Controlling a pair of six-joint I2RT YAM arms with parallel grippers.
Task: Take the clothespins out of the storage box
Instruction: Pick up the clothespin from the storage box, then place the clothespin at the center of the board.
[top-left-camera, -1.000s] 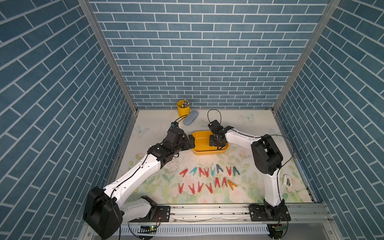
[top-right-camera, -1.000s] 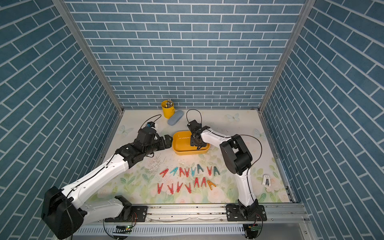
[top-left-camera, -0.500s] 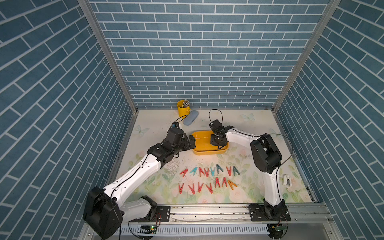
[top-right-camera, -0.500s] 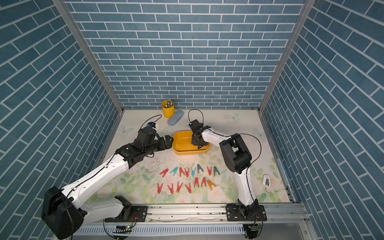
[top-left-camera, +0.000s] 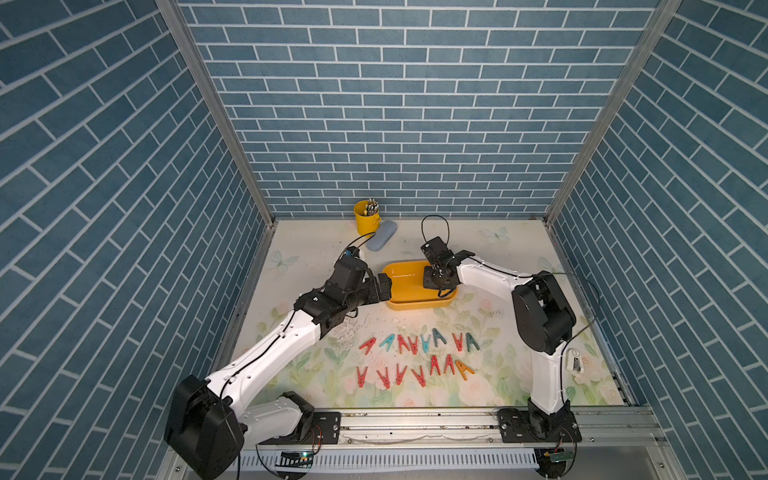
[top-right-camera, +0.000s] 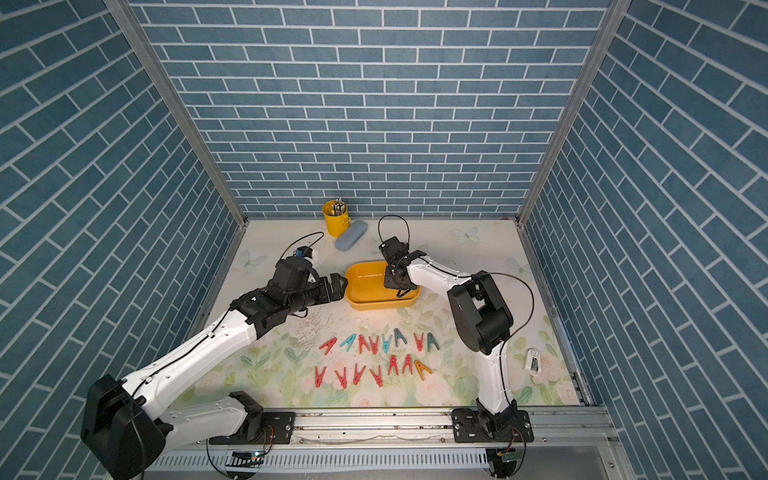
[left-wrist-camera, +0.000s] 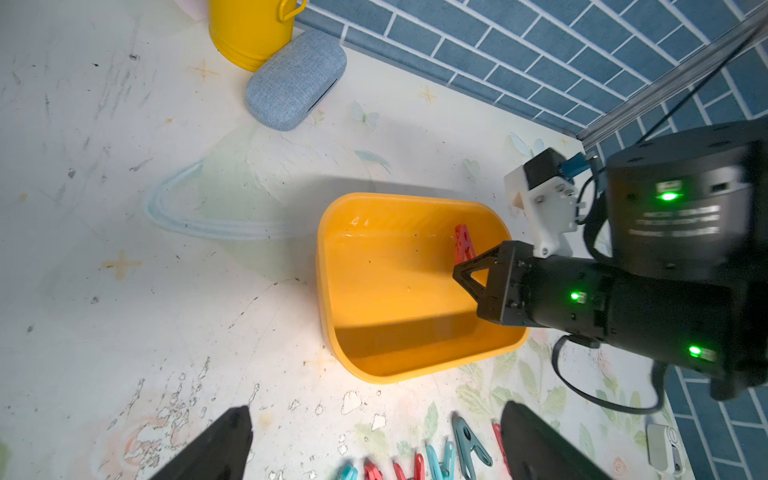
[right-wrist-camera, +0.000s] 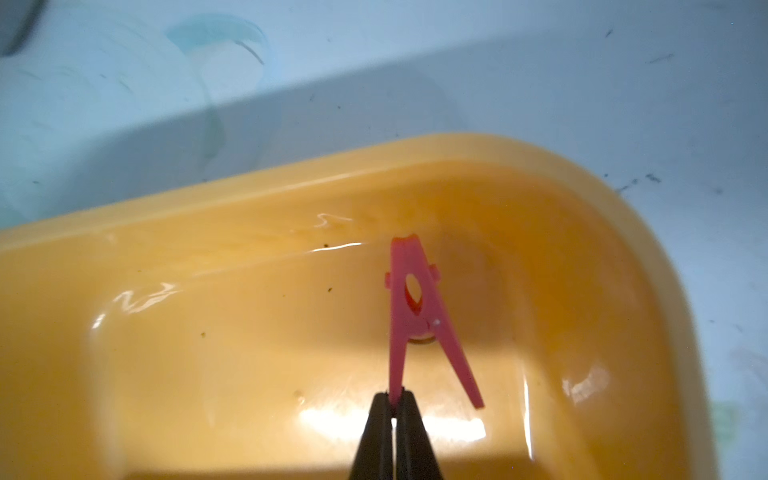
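Right arm pose: base on the front rail, elbow bent high, forearm reaching back towards the storage box (top-left-camera: 409, 306); the wrist is tipped down into the box's right end.
Right gripper (right-wrist-camera: 394, 405): fingers brought together, clamped on the end of one leg of a red clothespin (right-wrist-camera: 409, 316).
Left arm pose: stretched diagonally from the front-left rail base, wrist roughly level, aimed at the box's left end.
Left gripper (top-left-camera: 384, 286): fingers spread wide with nothing between them, outside the rim and just beside the box's left end; contact cannot be told.
Surroundings: a yellow pen cup (top-left-camera: 365, 220) is seen by the back wall, with a grey-blue case (top-left-camera: 381, 241) lying just beside it, both well apart from the box. A small white object (top-left-camera: 575, 361) lies near the right edge of the table.
Clothespins on table (top-left-camera: 435, 363): laid flat in two rows between the box and the front rail, mostly red, several teal, one orange at the right end of the nearer row.
Obstruction: in both top views the box's right end is covered by the right wrist and gripper, so the held pin is hidden there. In the left wrist view its upper part (left-wrist-camera: 462, 245) shows beyond the gripper's fingers.
Pin relative to gripper: inside the box, near its right end. The gripped leg runs straight out from the fingertips, the free leg splays to one side, and the closed tip points at the box wall. Whether it is off the box floor cannot be told.
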